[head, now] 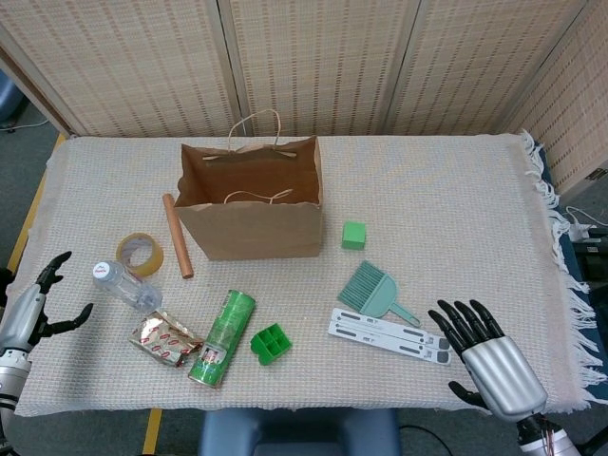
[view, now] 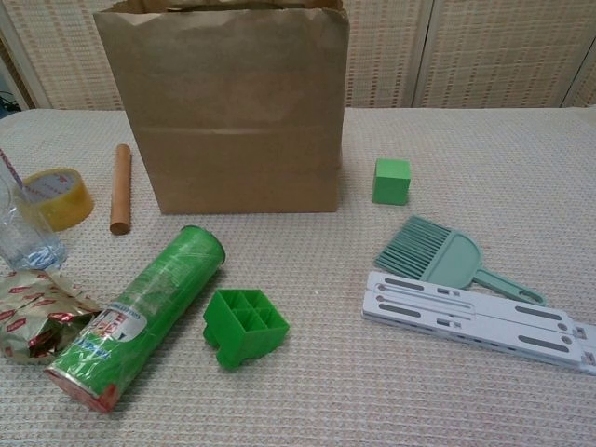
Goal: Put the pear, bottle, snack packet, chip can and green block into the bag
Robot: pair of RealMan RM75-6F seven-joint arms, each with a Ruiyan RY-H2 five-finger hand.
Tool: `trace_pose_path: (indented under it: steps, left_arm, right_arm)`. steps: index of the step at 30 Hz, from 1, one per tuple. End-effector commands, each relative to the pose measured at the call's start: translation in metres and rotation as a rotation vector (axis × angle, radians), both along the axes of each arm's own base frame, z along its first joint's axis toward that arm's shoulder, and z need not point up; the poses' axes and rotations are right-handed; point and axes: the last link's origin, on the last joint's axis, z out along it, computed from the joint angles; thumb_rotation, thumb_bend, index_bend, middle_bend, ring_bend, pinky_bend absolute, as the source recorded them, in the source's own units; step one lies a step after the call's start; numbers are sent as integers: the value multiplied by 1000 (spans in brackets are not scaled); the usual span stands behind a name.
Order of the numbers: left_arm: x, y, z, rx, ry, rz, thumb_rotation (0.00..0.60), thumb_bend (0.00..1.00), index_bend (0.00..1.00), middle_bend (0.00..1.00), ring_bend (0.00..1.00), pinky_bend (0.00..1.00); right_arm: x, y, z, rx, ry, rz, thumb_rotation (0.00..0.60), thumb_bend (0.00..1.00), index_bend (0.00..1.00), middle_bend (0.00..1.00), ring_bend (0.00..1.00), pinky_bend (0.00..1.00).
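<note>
The brown paper bag (head: 252, 223) (view: 233, 112) stands open at the table's middle back. A small green block (head: 353, 235) (view: 391, 181) sits just right of it. In front of the bag lies the green chip can (head: 222, 338) (view: 140, 312), with the foil snack packet (head: 163, 340) (view: 33, 312) on its left and the clear bottle (head: 125, 285) (view: 23, 237) beyond that. No pear shows. My left hand (head: 33, 309) hangs open over the table's left edge, well clear of the bottle. My right hand (head: 489, 361) is open over the front right corner. Neither hand appears in the chest view.
A tape roll (head: 140, 254) (view: 58, 197) and a wooden rod (head: 177, 236) (view: 119, 186) lie left of the bag. A green grid piece (head: 271, 343) (view: 245, 326) sits by the can. A teal brush (head: 377, 292) (view: 433, 251) and white slotted bars (head: 389, 334) (view: 475, 318) lie toward the right.
</note>
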Motion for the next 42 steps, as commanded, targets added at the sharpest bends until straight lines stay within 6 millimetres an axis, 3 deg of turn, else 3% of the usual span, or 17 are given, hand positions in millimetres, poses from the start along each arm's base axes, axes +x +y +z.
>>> trace_pose_path:
  steps: [1, 13, 27, 34, 37, 39, 41, 42]
  left_arm:
    - [-8, 0, -16, -54, 23, 4, 600, 327, 0, 0, 0, 101]
    - [2, 25, -45, -102, -37, 31, 600, 325, 0, 0, 0, 93]
    - [21, 30, -78, -136, -116, 4, 600, 326, 0, 0, 0, 91]
    - [46, 64, -109, -109, -131, -25, 600, 336, 0, 0, 0, 99]
    - [52, 72, -117, -80, -113, -28, 600, 388, 1, 1, 14, 168]
    - [53, 79, -120, -14, -105, -19, 600, 473, 125, 129, 150, 343]
    - [56, 81, -123, 33, -93, -12, 600, 576, 467, 510, 472, 621]
    - [57, 81, -124, 45, -82, -18, 600, 602, 546, 601, 548, 682]
  right_arm:
    - [0, 0, 2, -4, -6, -1, 600, 58, 0, 0, 0, 0]
    - [0, 2, 2, 4, -5, -3, 600, 59, 0, 0, 0, 0]
    - [-1, 1, 2, 10, -4, -7, 600, 59, 0, 0, 0, 0]
    - [1, 1, 2, 17, -6, -6, 600, 59, 0, 0, 0, 0]
    - [0, 0, 2, 18, -4, -9, 600, 59, 0, 0, 0, 0]
    - [-1, -1, 1, 19, -5, -12, 600, 59, 0, 0, 0, 0]
    - [-1, -2, 2, 19, -6, -13, 600, 59, 0, 0, 0, 0]
    - [-1, -2, 2, 18, -7, -13, 600, 58, 0, 0, 0, 0]
